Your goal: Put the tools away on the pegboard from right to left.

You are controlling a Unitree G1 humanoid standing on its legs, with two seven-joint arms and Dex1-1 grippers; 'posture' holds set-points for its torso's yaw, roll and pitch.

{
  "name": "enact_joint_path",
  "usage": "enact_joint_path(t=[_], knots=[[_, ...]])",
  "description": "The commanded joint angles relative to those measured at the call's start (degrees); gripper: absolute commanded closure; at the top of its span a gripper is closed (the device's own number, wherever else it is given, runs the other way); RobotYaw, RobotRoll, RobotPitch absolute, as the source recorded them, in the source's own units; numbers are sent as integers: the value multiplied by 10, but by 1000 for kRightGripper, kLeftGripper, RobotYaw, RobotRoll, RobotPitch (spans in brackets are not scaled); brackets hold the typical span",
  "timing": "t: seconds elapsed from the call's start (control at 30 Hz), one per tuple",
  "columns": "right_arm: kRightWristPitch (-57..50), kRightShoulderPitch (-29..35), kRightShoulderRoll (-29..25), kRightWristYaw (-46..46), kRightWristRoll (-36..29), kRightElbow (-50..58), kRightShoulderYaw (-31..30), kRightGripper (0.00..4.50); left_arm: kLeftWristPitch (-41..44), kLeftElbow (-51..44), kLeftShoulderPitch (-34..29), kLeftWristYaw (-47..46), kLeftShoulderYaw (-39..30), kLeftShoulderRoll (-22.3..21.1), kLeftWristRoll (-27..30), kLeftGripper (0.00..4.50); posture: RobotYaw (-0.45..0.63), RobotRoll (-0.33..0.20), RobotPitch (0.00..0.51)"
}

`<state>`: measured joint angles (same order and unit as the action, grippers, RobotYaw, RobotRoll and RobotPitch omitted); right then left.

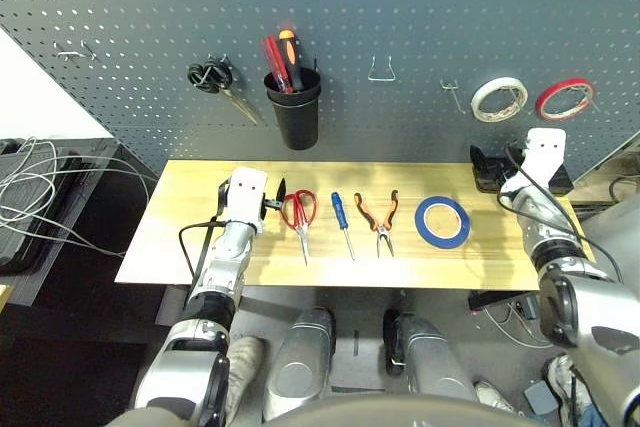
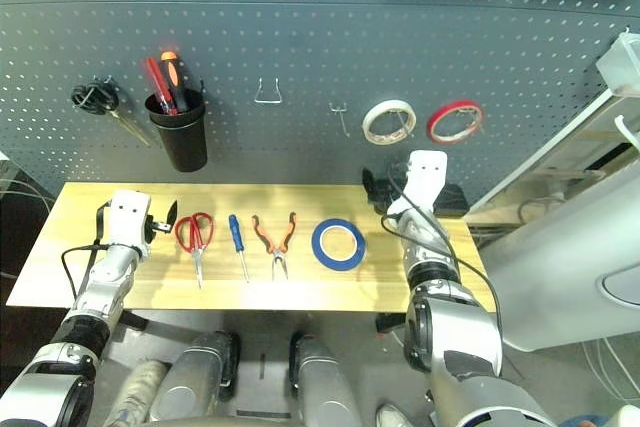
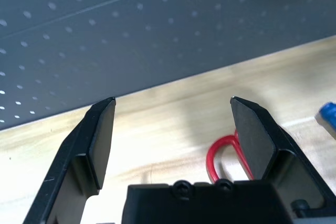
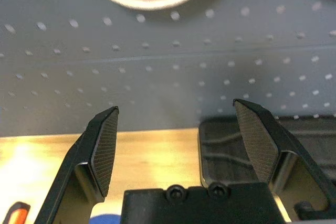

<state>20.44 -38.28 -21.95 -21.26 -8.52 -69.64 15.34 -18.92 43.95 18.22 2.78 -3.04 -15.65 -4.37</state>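
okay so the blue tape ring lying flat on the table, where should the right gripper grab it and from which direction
Judging by its pose, take the blue tape ring by its band, from above: one finger inside the hole, one outside. It lies flat on the table, so nothing stands up to pinch from the side. The right gripper is open and empty, nearer the pegboard; the near-right part of the band looks handiest.

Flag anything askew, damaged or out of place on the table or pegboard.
Nothing stands out. The red-handled scissors, screwdriver, pliers and blue tape ring lie in a neat row on the table; the pegboard looks intact.
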Motion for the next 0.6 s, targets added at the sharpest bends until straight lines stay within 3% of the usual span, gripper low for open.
enact_joint_path(t=[0.03, 0.23, 0.6], knots=[[12, 17, -8, -6, 1, 8, 2, 0, 8, -9, -18, 13, -1, -9, 2, 35, 126, 0, 202], [-1, 24, -20, -34, -9, 31, 4, 0, 12, -54, -24, 51, 8, -14, 9, 35, 114, 0, 202], [-152, 51, -2, -62, 5, 91, -33, 0, 82, -182, -50, 161, 83, -9, -7, 35, 144, 0, 220]])
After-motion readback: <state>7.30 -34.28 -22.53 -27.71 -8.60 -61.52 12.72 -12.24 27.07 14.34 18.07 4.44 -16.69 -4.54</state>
